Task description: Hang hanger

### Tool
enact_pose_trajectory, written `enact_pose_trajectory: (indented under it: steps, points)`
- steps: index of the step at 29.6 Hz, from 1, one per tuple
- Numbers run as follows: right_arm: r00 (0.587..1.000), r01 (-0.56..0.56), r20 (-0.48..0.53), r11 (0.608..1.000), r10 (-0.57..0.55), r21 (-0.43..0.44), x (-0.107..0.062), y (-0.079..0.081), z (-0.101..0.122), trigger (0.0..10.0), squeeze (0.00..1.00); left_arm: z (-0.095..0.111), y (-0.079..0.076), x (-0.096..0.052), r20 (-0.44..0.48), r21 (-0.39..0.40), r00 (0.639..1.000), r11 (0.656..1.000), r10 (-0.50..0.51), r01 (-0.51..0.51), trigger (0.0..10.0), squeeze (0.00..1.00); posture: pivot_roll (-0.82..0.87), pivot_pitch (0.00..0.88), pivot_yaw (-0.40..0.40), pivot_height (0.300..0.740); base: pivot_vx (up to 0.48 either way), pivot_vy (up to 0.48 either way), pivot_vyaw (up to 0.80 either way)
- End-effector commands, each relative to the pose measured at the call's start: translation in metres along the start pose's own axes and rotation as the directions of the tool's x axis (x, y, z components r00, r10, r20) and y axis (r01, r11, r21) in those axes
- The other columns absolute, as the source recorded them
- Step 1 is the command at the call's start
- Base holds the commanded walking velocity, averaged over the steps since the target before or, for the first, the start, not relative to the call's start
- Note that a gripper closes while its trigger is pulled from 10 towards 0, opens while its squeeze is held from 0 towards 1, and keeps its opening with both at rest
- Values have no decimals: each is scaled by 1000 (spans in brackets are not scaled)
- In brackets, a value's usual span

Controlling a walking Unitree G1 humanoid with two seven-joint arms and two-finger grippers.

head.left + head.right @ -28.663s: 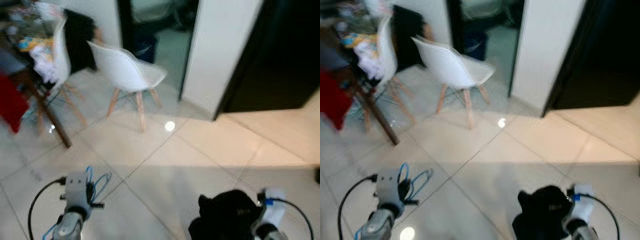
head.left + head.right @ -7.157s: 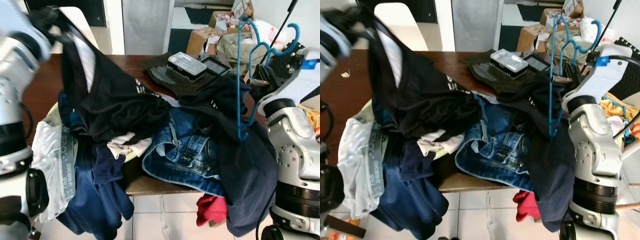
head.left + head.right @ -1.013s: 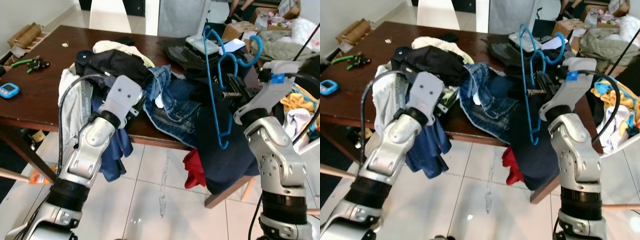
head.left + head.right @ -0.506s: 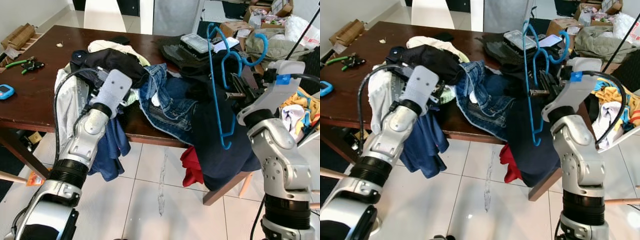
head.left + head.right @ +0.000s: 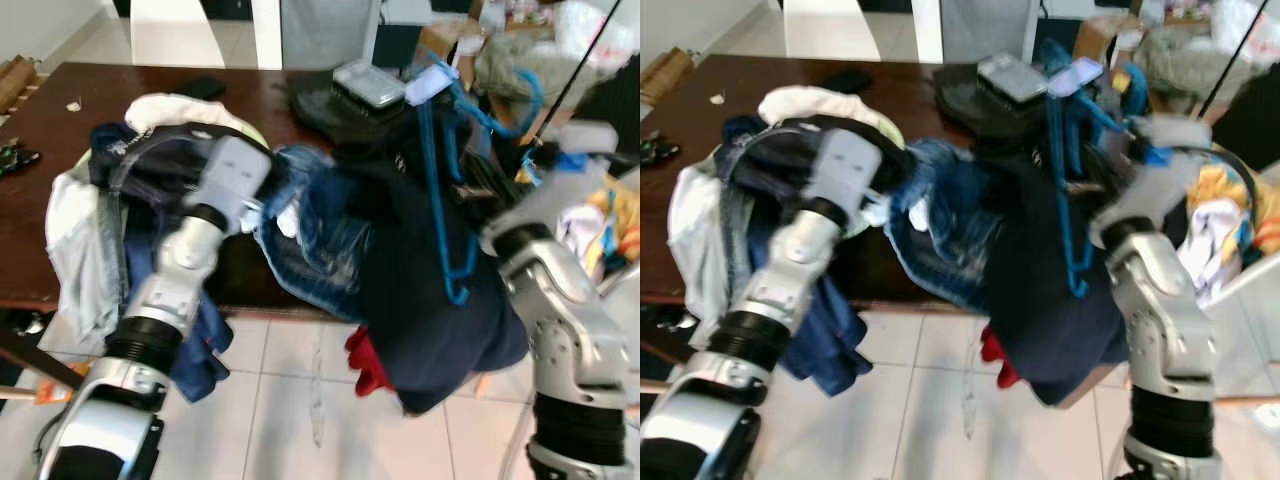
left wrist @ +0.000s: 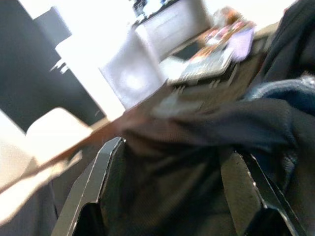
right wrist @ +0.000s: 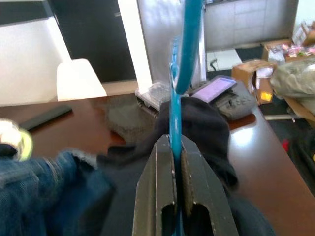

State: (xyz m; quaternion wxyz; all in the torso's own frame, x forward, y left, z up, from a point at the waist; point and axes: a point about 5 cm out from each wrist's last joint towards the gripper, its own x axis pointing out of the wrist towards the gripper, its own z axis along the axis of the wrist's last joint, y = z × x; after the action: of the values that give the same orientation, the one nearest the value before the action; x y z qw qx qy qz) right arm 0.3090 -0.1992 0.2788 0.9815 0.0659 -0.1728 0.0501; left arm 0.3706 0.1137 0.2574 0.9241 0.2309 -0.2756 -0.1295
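Observation:
A blue plastic hanger stands upright over the table's right end, with a dark navy garment lying on the table behind it and hanging past the table edge. My right gripper is shut on the hanger's blue bar; in the left eye view it sits at the hanger's right side. My left gripper is open, its fingers spread over black cloth. Its wrist is pressed against the clothes pile.
The brown wooden table holds a heap of clothes: blue jeans, a white garment, and a clear plastic box at the back. A red cloth hangs from the table's edge above the tiled floor. Boxes and bags stand at the far right.
The view has shifted nearer the table and is blurred. My left arm has reached further into the clothes pile. The right gripper keeps its hold on the hanger.

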Motion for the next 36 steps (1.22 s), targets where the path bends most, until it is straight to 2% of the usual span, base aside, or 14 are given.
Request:
enact_pose_trajectory:
  steps: [1, 4, 8, 14, 17, 18, 21, 22, 26, 28, 29, 33, 34, 36]
  points:
    - [999, -37, 3, 999, 37, 17, 1, 10, 0, 10000, 0, 6, -2, -1, 34, -24, 999, 1000, -17, 18, 10000, 0, 66, 204, -25, 740, 394, 0, 0]
    - [999, -37, 3, 999, 36, 19, 0, 10, 0, 10000, 0, 35, -13, 3, 133, -57, 990, 997, -39, 47, 10000, 0, 68, 203, -24, 740, 258, 0, 0]
    - [999, -36, 2, 999, 36, 19, 0, 10, 0, 10000, 0, 54, -19, 1, 176, -62, 984, 997, -27, 38, 10000, 0, 69, 203, -23, 740, 0, 0, 0]
    - [999, -36, 0, 999, 36, 22, 0, 10, 0, 10000, 0, 62, -23, -11, 167, -4, 986, 1000, 11, -10, 10000, 0, 76, 205, -21, 740, 0, 0, 0]
    - [999, -39, -5, 999, 39, 24, 1, 10, -2, 10000, 0, 64, -18, -30, 122, 89, 990, 993, 72, -83, 10000, 0, 91, 204, -24, 740, 0, 0, 0]
    - [999, -39, -5, 999, 39, 24, 1, 10, -2, 10000, 0, 64, -18, -30, 122, 89, 990, 993, 72, -83, 10000, 0, 91, 204, -24, 740, 0, 0, 0]
    - [999, -42, -8, 999, 42, 26, 2, 11, -3, 10000, 0, 62, -7, -46, 81, 173, 989, 975, 124, -137, 10000, 0, 104, 201, -24, 740, 0, 0, 0]
    - [999, -42, -8, 999, 42, 26, 2, 11, -3, 10000, 0, 62, -7, -46, 81, 173, 989, 975, 124, -137, 10000, 0, 104, 201, -24, 740, 0, 0, 0]
    - [999, -49, -8, 998, 49, 32, 4, 11, -4, 10000, 0, 55, 11, -58, 20, 244, 983, 953, 181, -180, 10000, 0, 112, 196, -27, 740, 0, 0, 0]
    - [999, -49, -8, 998, 49, 32, 4, 11, -4, 10000, 0, 55, 11, -58, 20, 244, 983, 953, 181, -180, 10000, 0, 112, 196, -27, 740, 0, 0, 0]
    - [999, -54, -7, 998, 54, 33, 5, 12, -5, 10000, 0, 58, 1, -59, 11, 177, 995, 979, 104, -104, 10000, 0, 116, 188, -31, 740, 0, 0, 0]
    - [998, -56, -6, 998, 56, 33, 6, 12, -5, 10000, 0, 62, -6, -60, 17, 152, 998, 986, 60, -62, 10000, 0, 116, 188, -31, 740, 0, 0, 0]
    - [998, -59, -5, 998, 59, 33, 6, 12, -4, 10000, 0, 64, -18, -62, 9, 75, 1000, 997, -1, 0, 10000, 0, 115, 185, -31, 740, 0, 0, 0]
    - [998, -62, -4, 998, 62, 32, 7, 12, -4, 10000, 0, 67, -47, -70, 15, -16, 988, 988, -153, 153, 10000, 0, 117, 184, -32, 740, 0, 0, 0]
